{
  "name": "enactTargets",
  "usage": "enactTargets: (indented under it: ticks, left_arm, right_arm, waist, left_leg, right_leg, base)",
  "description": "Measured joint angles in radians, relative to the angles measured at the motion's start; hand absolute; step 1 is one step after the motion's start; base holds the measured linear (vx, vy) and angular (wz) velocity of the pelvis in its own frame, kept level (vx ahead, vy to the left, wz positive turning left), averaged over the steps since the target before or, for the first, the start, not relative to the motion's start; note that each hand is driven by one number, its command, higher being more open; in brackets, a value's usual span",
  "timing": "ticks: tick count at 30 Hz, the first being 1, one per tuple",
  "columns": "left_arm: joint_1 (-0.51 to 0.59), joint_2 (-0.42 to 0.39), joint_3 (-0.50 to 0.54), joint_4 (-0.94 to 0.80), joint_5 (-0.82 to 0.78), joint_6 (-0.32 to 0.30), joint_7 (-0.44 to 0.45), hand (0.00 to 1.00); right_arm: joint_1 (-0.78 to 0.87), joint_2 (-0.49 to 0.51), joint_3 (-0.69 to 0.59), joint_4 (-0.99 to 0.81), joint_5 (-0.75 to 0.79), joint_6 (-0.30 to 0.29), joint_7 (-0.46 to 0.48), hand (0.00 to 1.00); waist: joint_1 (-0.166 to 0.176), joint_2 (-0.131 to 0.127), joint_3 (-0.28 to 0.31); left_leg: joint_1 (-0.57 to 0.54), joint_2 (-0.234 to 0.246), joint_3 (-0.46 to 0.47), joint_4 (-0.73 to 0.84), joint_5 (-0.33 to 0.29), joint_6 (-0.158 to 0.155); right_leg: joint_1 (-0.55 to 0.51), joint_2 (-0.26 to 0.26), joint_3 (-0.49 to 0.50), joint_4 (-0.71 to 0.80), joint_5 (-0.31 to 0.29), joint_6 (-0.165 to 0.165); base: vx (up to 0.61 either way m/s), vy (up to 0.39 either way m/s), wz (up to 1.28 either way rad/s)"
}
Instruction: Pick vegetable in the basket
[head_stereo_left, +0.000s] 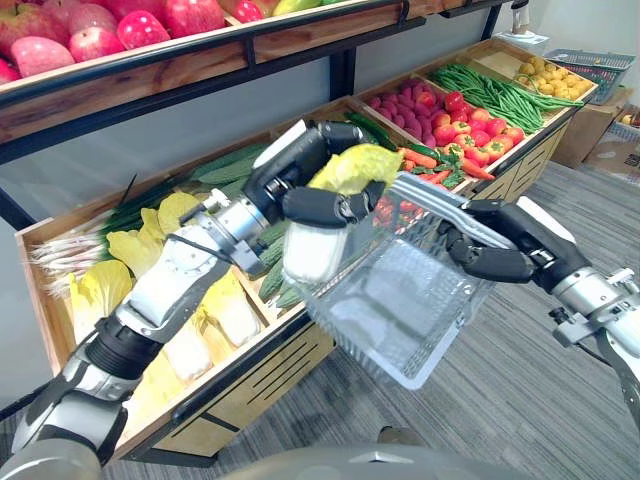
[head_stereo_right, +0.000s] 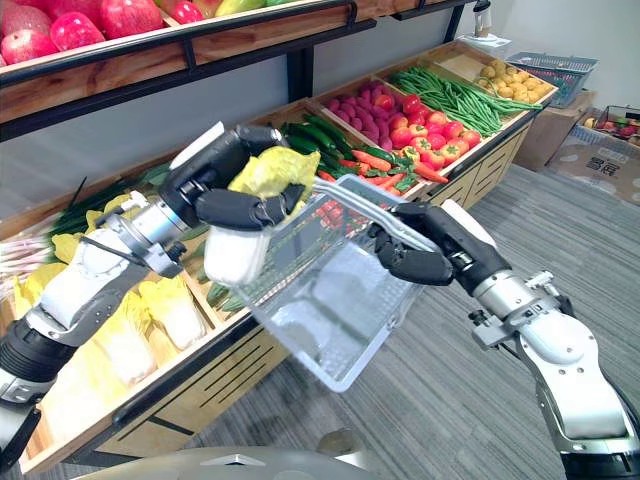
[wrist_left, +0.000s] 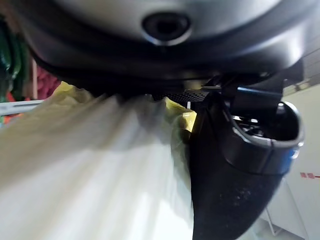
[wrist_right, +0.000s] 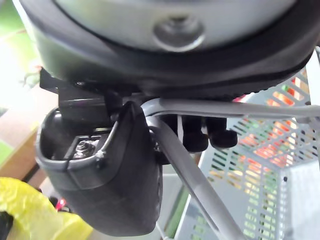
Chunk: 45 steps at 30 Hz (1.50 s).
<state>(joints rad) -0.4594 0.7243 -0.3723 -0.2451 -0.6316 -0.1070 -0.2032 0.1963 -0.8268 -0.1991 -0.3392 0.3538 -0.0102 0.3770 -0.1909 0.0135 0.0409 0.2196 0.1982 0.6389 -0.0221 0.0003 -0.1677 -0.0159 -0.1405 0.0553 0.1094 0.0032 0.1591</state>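
Your left hand (head_stereo_left: 292, 170) curls its fingers round the cabbage (head_stereo_left: 312, 252), stem down, at the left rim of the basket (head_stereo_left: 400, 310); your right hand (head_stereo_left: 505, 245) clasps its handle (head_stereo_left: 435, 200).

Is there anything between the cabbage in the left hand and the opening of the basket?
Nothing visible does. The left hand holds the cabbage right at the rim of the basket, whose mouth is open and empty. The handle, gripped by the right hand, runs beside the cabbage, not under it.

I view a wooden produce stand (head_stereo_left: 262, 380) with 1 upper shelf (head_stereo_left: 150, 88). Grey floor (head_stereo_left: 520, 400) runs beside it; cardboard boxes (head_stereo_left: 585, 130) beyond.
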Motion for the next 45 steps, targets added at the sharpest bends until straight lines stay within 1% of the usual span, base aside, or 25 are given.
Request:
enactTargets:
  ticks: [3, 5, 7, 10, 12, 16, 19, 21, 26, 29, 31, 34, 38, 39, 40, 41, 45]
  left_arm:
    - [-0.001, 0.027, -0.011, 0.002, 0.001, -0.003, -0.011, 0.00]
    - [-0.001, 0.042, -0.024, 0.002, 0.002, -0.001, -0.023, 0.00]
    - [-0.001, 0.051, -0.039, 0.002, 0.002, -0.001, -0.030, 0.00]
    - [0.006, 0.071, -0.087, 0.002, 0.002, 0.000, -0.059, 0.00]
    - [0.033, 0.078, -0.094, 0.001, 0.002, 0.001, -0.076, 0.00]
    - [0.116, 0.090, -0.098, 0.001, 0.002, 0.011, -0.105, 0.00]
    - [0.125, 0.114, -0.123, 0.000, 0.002, 0.024, -0.113, 0.00]
    - [0.156, 0.118, -0.129, -0.003, -0.002, 0.025, -0.129, 0.00]
    - [0.156, 0.117, -0.192, -0.002, 0.001, 0.026, -0.148, 0.00]
    - [0.155, 0.105, -0.229, 0.004, 0.027, 0.026, -0.148, 0.00]
    - [0.154, 0.076, -0.250, 0.016, 0.073, 0.024, -0.148, 0.00]
    - [0.141, 0.008, -0.296, 0.088, 0.165, 0.022, -0.146, 0.00]
    - [0.119, -0.037, -0.341, 0.129, 0.288, 0.019, -0.147, 0.00]
    - [0.115, -0.042, -0.347, 0.131, 0.297, 0.019, -0.148, 0.00]
    - [0.113, -0.052, -0.354, 0.132, 0.333, 0.010, -0.150, 1.00]
    - [0.111, -0.060, -0.360, 0.136, 0.350, -0.002, -0.151, 1.00]
    - [0.111, -0.079, -0.366, 0.140, 0.416, -0.017, -0.158, 1.00]
  right_arm:
    - [-0.050, 0.000, 0.035, 0.000, 0.015, -0.003, 0.004, 0.00]
    - [-0.074, 0.000, 0.049, 0.000, 0.015, -0.010, 0.004, 0.00]
    - [-0.101, 0.000, 0.068, 0.000, 0.015, -0.018, 0.004, 0.00]
    - [-0.147, 0.000, 0.118, 0.000, 0.015, -0.022, 0.003, 0.00]
    - [-0.168, 0.000, 0.147, 0.000, 0.015, -0.023, 0.003, 0.00]
    - [-0.178, 0.000, 0.180, 0.000, 0.015, -0.044, -0.012, 0.00]
    - [-0.182, 0.000, 0.182, 0.000, 0.015, -0.044, -0.021, 0.00]
    - [-0.210, 0.000, 0.209, 0.002, 0.012, -0.045, -0.024, 0.00]
    - [-0.274, 0.011, 0.256, 0.002, 0.004, -0.052, -0.025, 0.00]
    - [-0.292, 0.018, 0.274, 0.002, -0.002, -0.063, -0.025, 0.00]
    - [-0.294, 0.022, 0.279, 0.002, -0.013, -0.065, -0.024, 0.00]
    - [-0.295, 0.029, 0.289, 0.001, -0.019, -0.065, -0.019, 0.00]
    - [-0.295, 0.030, 0.302, 0.001, -0.039, -0.065, 0.001, 0.00]
    - [-0.295, 0.031, 0.302, 0.001, -0.042, -0.065, 0.003, 0.00]
    - [-0.295, 0.033, 0.302, 0.001, -0.048, -0.065, 0.005, 0.00]
    - [-0.295, 0.034, 0.302, 0.000, -0.055, -0.065, 0.007, 0.00]
    - [-0.295, 0.037, 0.302, 0.000, -0.059, -0.065, 0.009, 0.00]
  waist:
    - [0.006, -0.021, -0.002]
    - [0.010, -0.025, -0.003]
    - [0.017, -0.026, -0.003]
    - [0.025, -0.026, -0.003]
    - [0.027, -0.025, -0.003]
    - [0.035, -0.025, -0.003]
    - [0.043, -0.024, -0.003]
    - [0.045, -0.020, -0.005]
    - [0.049, -0.020, -0.005]
    - [0.048, -0.020, -0.005]
    - [0.048, -0.020, -0.005]
    - [0.046, -0.021, -0.005]
    - [0.047, -0.021, -0.005]
    - [0.047, -0.021, -0.005]
    - [0.044, -0.022, -0.004]
    - [0.040, -0.022, -0.004]
    - [0.024, -0.022, -0.004]
  left_leg:
    - [0.000, 0.003, 0.006, -0.001, 0.002, -0.001]
    - [0.002, 0.002, 0.011, -0.001, 0.002, -0.001]
    - [0.002, 0.002, 0.014, -0.001, 0.002, -0.001]
    - [0.008, 0.003, 0.023, -0.001, 0.002, -0.001]
    - [0.016, 0.004, 0.031, -0.001, 0.000, -0.004]
    - [0.018, 0.004, 0.042, 0.000, -0.004, -0.005]
    - [0.018, 0.005, 0.043, 0.000, -0.003, -0.005]
    - [0.018, 0.005, 0.044, 0.000, -0.003, -0.005]
    - [0.018, 0.006, 0.043, -0.001, -0.003, -0.006]
    - [0.018, 0.006, 0.042, -0.001, -0.002, -0.006]
    - [0.018, 0.006, 0.042, -0.001, -0.002, -0.006]
    - [0.019, 0.006, 0.042, -0.001, -0.002, -0.006]
    - [0.031, 0.009, 0.057, -0.001, -0.004, -0.009]
    - [0.032, 0.010, 0.060, 0.000, -0.005, -0.010]
    - [0.033, 0.010, 0.062, 0.000, -0.005, -0.010]
    - [0.033, 0.010, 0.062, 0.001, -0.005, -0.011]
    - [0.034, 0.015, 0.065, 0.002, -0.007, -0.013]
  right_leg:
    - [0.002, 0.004, 0.003, -0.009, 0.008, -0.001]
    - [0.002, 0.004, 0.007, -0.012, 0.011, 0.000]
    - [0.004, 0.005, 0.011, -0.023, 0.019, 0.000]
    - [0.007, 0.008, 0.019, -0.031, 0.029, 0.001]
    - [0.010, 0.010, 0.027, -0.031, 0.030, 0.002]
    - [0.016, 0.012, 0.034, -0.047, 0.037, 0.002]
    - [0.016, 0.013, 0.034, -0.049, 0.038, 0.001]
    - [0.016, 0.013, 0.035, -0.051, 0.039, 0.000]
    - [0.018, 0.014, 0.035, -0.057, 0.044, -0.001]
    - [0.018, 0.014, 0.035, -0.057, 0.045, -0.001]
    - [0.019, 0.014, 0.035, -0.057, 0.045, -0.001]
    - [0.019, 0.014, 0.037, -0.057, 0.045, -0.001]
    - [0.019, 0.020, 0.057, -0.057, 0.046, -0.001]
    - [0.019, 0.021, 0.060, -0.057, 0.046, -0.001]
    - [0.019, 0.022, 0.061, -0.057, 0.046, -0.002]
    - [0.019, 0.022, 0.062, -0.057, 0.046, -0.002]
    - [0.018, 0.027, 0.063, -0.057, 0.046, -0.002]
  base:
    - [-0.01, -0.009, -0.04]
    - [0.00, 0.005, -0.06]
    - [0.00, 0.007, -0.08]
    - [-0.01, 0.001, -0.09]
    - [-0.01, 0.006, -0.11]
    - [-0.03, 0.005, -0.05]
    - [0.00, 0.000, 0.00]
    - [0.00, 0.000, 0.00]
    - [0.00, 0.000, 0.00]
    - [0.00, 0.000, 0.00]
    - [0.00, 0.000, 0.00]
    - [0.00, 0.000, 0.00]
    - [-0.01, -0.002, -0.10]
    - [-0.02, 0.001, -0.12]
    - [-0.01, -0.001, -0.05]
    - [0.00, 0.000, 0.00]
    - [0.00, 0.000, 0.00]
